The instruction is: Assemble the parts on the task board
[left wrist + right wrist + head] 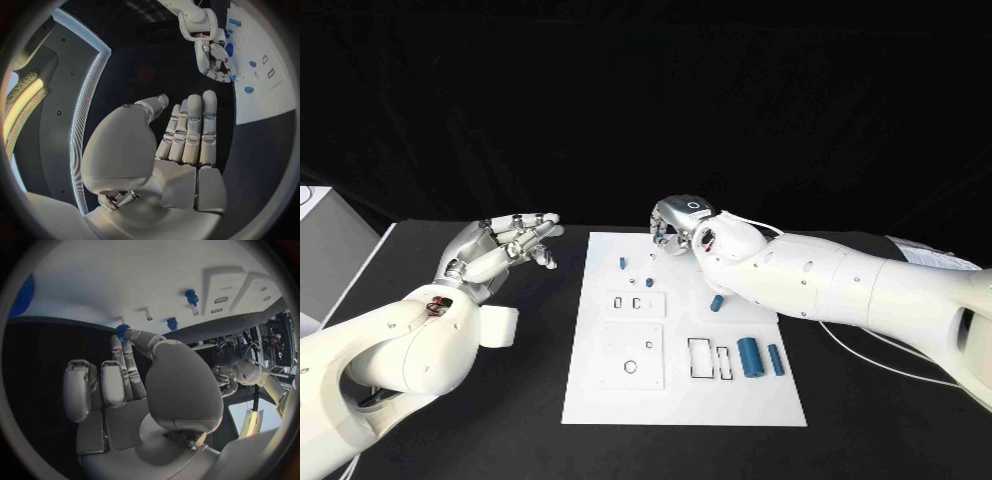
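The white task board (682, 395) lies in the middle of the black table. My right hand (678, 225) is down at its far edge and pinches a small blue part (122, 331) between thumb and fingertips. Close by on the board stand two small blue pegs (191, 296) (172, 322). Further parts lie on the board: a small one (623, 264) at far left, another (717, 301) near the middle, and two blue cylinders (750, 355) (776, 360) at the right. My left hand (502, 245) hangs left of the board, fingers (190, 125) straight, holding nothing.
The board has rectangular recesses (639, 302) (700, 358) and a square plate with holes (639, 355). A white box (329, 250) stands at the table's left edge. A cable (877, 355) runs on the table under my right arm, and papers (935, 258) lie at far right.
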Controlling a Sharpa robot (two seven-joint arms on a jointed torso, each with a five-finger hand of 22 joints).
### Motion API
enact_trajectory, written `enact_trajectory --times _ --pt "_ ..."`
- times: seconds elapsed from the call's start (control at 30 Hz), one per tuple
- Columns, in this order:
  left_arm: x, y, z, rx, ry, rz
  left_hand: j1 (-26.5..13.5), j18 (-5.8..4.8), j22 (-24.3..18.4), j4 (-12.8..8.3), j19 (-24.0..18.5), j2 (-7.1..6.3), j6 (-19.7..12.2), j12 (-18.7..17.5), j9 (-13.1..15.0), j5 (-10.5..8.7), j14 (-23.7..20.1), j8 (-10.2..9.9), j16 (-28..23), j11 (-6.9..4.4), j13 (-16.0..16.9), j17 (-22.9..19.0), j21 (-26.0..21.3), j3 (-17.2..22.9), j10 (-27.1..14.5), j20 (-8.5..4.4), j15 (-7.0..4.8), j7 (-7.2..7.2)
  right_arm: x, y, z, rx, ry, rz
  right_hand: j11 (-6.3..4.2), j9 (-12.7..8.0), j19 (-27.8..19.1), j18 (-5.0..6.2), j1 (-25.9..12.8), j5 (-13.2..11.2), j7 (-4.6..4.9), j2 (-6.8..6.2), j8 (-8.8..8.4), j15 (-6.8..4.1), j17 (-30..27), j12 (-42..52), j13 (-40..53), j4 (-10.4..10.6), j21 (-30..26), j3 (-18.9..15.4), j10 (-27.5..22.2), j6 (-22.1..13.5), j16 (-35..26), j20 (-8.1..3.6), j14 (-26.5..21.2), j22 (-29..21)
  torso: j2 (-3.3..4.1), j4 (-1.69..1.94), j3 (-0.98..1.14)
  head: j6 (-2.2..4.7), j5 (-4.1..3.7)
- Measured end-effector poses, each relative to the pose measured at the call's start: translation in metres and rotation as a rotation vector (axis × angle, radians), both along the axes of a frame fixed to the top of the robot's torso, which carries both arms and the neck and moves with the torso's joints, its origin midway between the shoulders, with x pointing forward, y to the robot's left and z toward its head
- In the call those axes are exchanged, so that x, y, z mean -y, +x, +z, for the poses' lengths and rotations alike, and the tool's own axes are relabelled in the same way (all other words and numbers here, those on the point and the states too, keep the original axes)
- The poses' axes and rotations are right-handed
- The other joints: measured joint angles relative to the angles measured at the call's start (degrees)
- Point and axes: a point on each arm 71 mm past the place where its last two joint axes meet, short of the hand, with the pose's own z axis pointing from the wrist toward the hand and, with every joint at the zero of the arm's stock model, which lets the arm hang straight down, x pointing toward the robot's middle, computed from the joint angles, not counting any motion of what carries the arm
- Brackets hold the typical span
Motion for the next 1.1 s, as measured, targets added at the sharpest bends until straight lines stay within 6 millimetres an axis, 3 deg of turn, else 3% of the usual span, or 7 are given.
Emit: enact_trajectory --times 0.6,0.67,0.73,0.8,0.9,1.0,1.1 --pt "-0.0028 0.0014 -0.0006 -0.001 0.003 0.008 0.00 0.00 -0.01 0.00 0.01 0.00 0.00 0.00 -0.02 0.00 0.00 0.00 0.00 0.00 0.00 0.00 -0.01 0.00 0.00 -0.01 0.00 0.00 0.0005 -0.0017 -0.0041 -0.006 -0.002 -0.004 -0.11 0.07 0.00 0.00 -0.54 -0.32 0.38 -0.55 -0.13 0.00 -0.35 0.00 0.74 0.00 -0.26 -0.01 -0.11 -0.39 0.00 0.00 0.00 -0.15 0.05 0.08 -0.11 -0.08 -0.15" --pt "-0.0028 0.0014 -0.0007 -0.001 0.004 0.008 -0.01 0.00 0.01 0.00 0.01 0.01 0.00 0.00 -0.02 0.00 0.00 0.00 0.00 0.02 0.00 -0.01 0.11 0.00 -0.02 -0.01 0.00 0.00 0.0008 -0.0013 -0.0041 -0.005 -0.002 -0.005 -0.52 0.00 -0.59 0.00 -1.63 -0.98 0.89 -1.63 -1.20 0.21 -2.59 0.05 0.79 0.04 -2.19 -0.02 -1.43 -2.16 -0.99 0.31 -0.21 -2.47 0.05 0.08 -0.14 -0.07 -0.20" --pt "-0.0029 0.0014 -0.0007 -0.001 0.004 0.008 -0.21 0.00 0.10 0.00 0.02 0.22 0.00 0.00 -0.02 0.00 0.00 0.00 0.00 0.21 0.00 -0.07 0.34 0.00 -0.21 -0.01 0.00 0.00 0.0014 -0.0008 -0.0046 -0.004 -0.003 -0.008 0.39 -0.35 -2.74 0.53 -2.74 -3.53 1.33 -2.74 -2.54 1.15 -6.92 0.45 -0.11 0.76 -5.85 -0.41 -5.33 -4.42 -3.34 0.91 -1.14 -7.14 0.05 0.10 -0.14 -0.04 -0.22" --pt "-0.0030 0.0014 -0.0007 -0.002 0.004 0.008 -0.23 0.00 0.10 0.00 0.02 0.23 0.00 0.00 -0.02 0.00 0.00 0.00 0.00 0.21 0.00 -0.07 0.34 0.00 -0.21 -0.01 0.00 0.00 0.0024 -0.0002 -0.0049 -0.003 -0.002 -0.011 0.76 -0.89 -5.04 1.87 -3.09 -4.13 1.33 -3.09 -4.27 1.36 -11.33 0.28 -1.59 1.23 -10.62 -4.11 -9.79 -7.31 -5.98 1.26 -2.16 -12.86 0.05 0.10 -0.18 -0.03 -0.25" --pt "-0.0030 0.0014 -0.0007 -0.002 0.004 0.008 -0.23 0.00 0.10 0.00 0.03 0.23 0.00 0.00 -0.02 0.00 0.00 0.00 0.00 0.21 0.00 -0.06 0.34 0.00 -0.21 -0.02 0.00 0.00 0.0034 0.0001 -0.0048 0.000 0.000 -0.012 1.10 -1.55 -5.99 2.69 0.49 -4.13 0.73 -0.90 -6.11 1.24 -15.57 0.39 -2.10 3.56 -16.60 -17.12 -14.18 -9.78 -8.75 1.25 -2.46 -19.12 0.05 0.13 -0.21 -0.02 -0.30" --pt "-0.0029 0.0015 -0.0007 -0.002 0.004 0.008 -0.23 0.00 0.10 0.00 0.03 0.23 0.00 0.00 -0.02 0.00 0.00 0.00 0.00 0.21 0.00 -0.06 0.34 0.00 -0.21 -0.02 0.00 0.00 0.0048 -0.0005 -0.0044 0.003 0.004 -0.011 1.58 -2.29 -5.95 2.69 5.74 -4.13 -0.30 -0.55 -7.10 1.44 -16.76 0.39 -2.16 9.80 -19.00 -26.69 -16.75 -10.81 -9.24 1.43 -2.67 -21.16 0.04 0.18 -0.21 -0.07 -0.35" --pt "-0.0033 0.0018 -0.0009 -0.002 0.005 0.009 -0.23 0.00 0.10 0.00 0.03 0.23 0.00 0.00 -0.02 0.00 0.00 0.00 0.00 0.21 0.00 -0.06 0.34 0.00 -0.21 -0.03 0.00 0.00 0.0094 -0.0031 -0.0038 0.006 0.009 -0.009 1.64 -2.62 -5.48 2.68 9.82 -3.72 -0.42 -1.15 -7.10 1.44 -16.83 0.39 -2.16 15.95 -19.68 -29.33 -16.81 -10.85 -9.28 1.43 -2.67 -21.52 0.03 0.19 -0.23 -0.11 -0.39"
